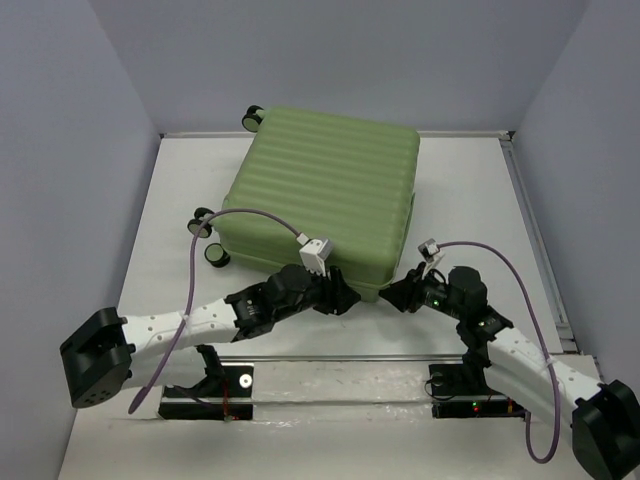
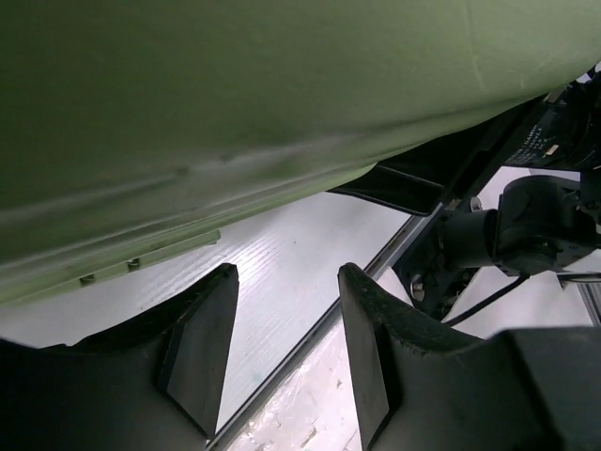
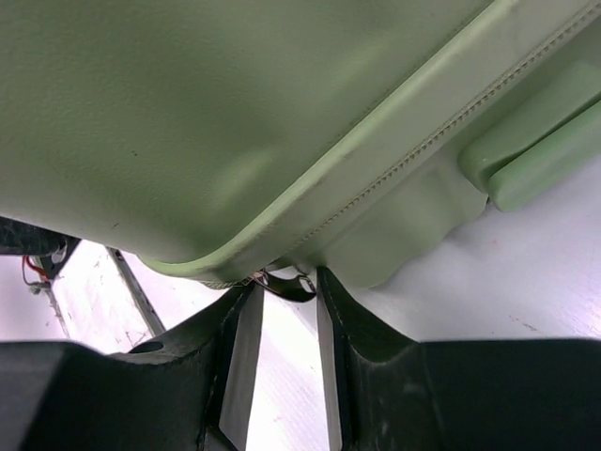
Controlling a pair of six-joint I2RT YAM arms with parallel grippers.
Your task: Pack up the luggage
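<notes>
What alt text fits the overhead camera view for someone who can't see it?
A closed light green ribbed suitcase lies flat on a white table, its wheels toward the left. The left pincer and right pincer flank its near corner, pointing toward each other.

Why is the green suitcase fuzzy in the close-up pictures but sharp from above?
Top view: the suitcase is sharp, its ribs clear under even light. Left wrist view: its shell is a soft blur, likely too close to the lens. Right wrist view: softer too, with a pale shine, though the seam stitching shows.
</notes>
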